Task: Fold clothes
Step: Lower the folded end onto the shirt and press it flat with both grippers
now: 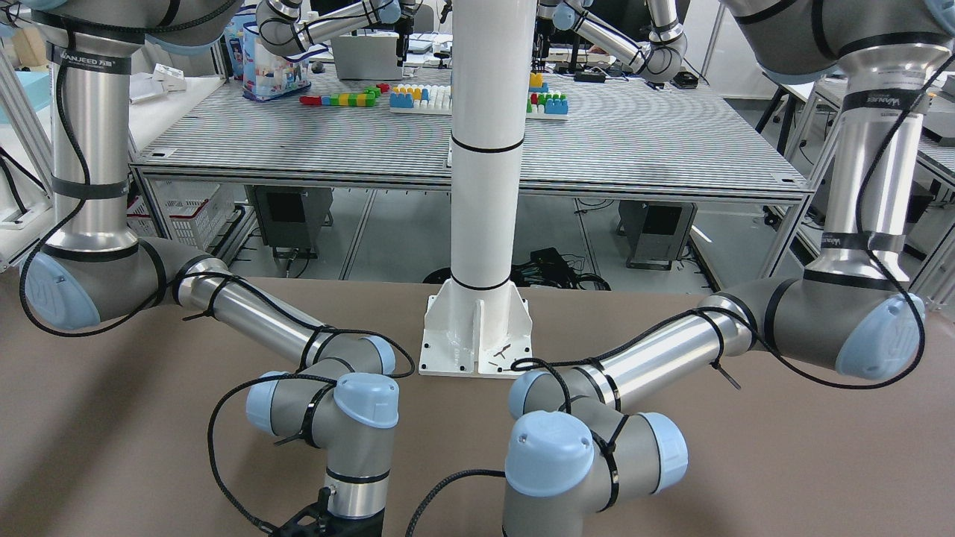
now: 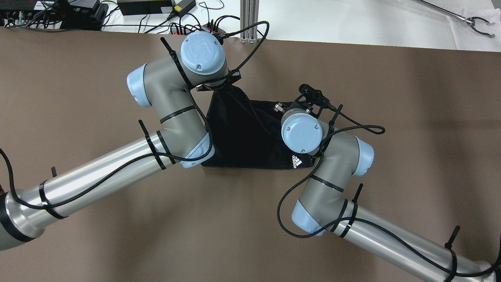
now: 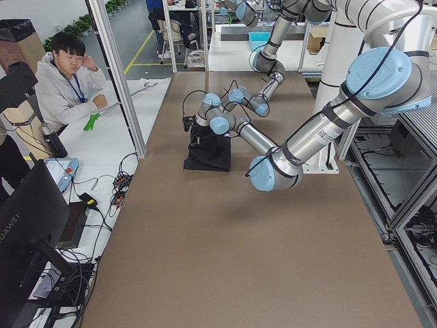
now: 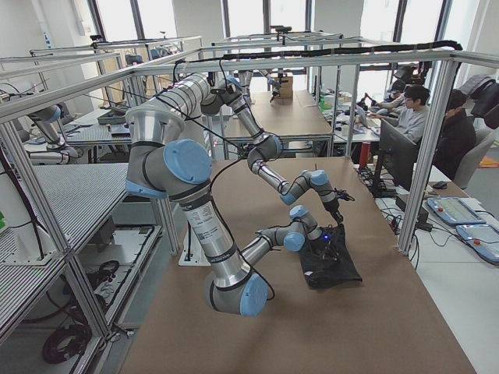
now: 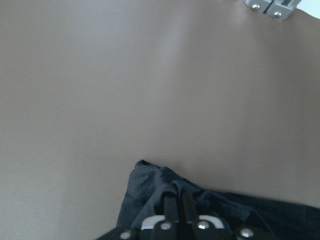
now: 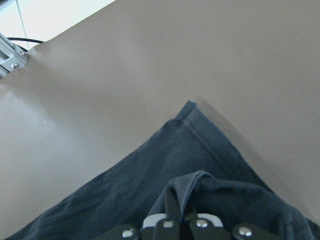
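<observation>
Item: one black cloth [image 2: 250, 137], lying at the centre of the brown table [image 2: 78, 235] in the overhead view, with a white logo [image 2: 296, 161] at its lower right corner. Its lower edge lay flat. Its upper left part rose in a peak under the left arm's wrist. Left gripper [image 5: 177, 204]: fingers pressed together on a bunched pinch of the cloth at its upper left. Right gripper [image 6: 181, 207]: fingers likewise closed on a small raised fold at the upper right edge, with a flat hemmed corner [image 6: 187, 107] lying just beyond it. Hazards, as judged: both holds looked shallow, so soft fabric could slide out of either pinch if the edge were carried toward the lower edge too fast. The left side stood higher than the right, and unequal lift or travel would lay the fold askew, its edges not meeting. How many layers each pinch held could not be told; a stray under-layer would drag the whole piece across the table. The two wrists stood near one another, and their loose black cables [image 2: 352, 127] could catch.
</observation>
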Robot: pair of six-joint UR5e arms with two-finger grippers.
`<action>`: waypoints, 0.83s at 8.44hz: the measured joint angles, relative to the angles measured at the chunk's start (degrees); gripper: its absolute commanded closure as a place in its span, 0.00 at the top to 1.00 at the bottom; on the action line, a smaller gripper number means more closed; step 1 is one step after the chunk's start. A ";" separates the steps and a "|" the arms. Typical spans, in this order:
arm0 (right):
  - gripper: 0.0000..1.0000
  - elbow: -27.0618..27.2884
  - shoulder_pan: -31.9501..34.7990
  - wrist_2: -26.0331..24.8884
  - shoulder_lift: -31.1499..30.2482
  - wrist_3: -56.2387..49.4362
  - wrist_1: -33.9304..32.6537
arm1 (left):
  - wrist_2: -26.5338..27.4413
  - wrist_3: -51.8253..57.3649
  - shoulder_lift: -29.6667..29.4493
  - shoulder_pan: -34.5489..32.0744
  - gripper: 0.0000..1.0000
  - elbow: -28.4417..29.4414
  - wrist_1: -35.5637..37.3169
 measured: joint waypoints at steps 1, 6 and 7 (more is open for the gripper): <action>0.85 -0.56 0.57 0.31 0.16 -0.68 0.41 | 0.03 1.84 0.21 0.01 1.00 1.26 -1.82; 0.88 2.30 3.95 8.05 0.39 0.52 0.74 | -3.90 4.27 4.03 -0.68 1.00 -5.90 -3.19; 0.86 2.48 3.46 8.15 -0.18 2.78 0.74 | -4.42 4.27 4.94 -0.72 1.00 -7.21 -3.18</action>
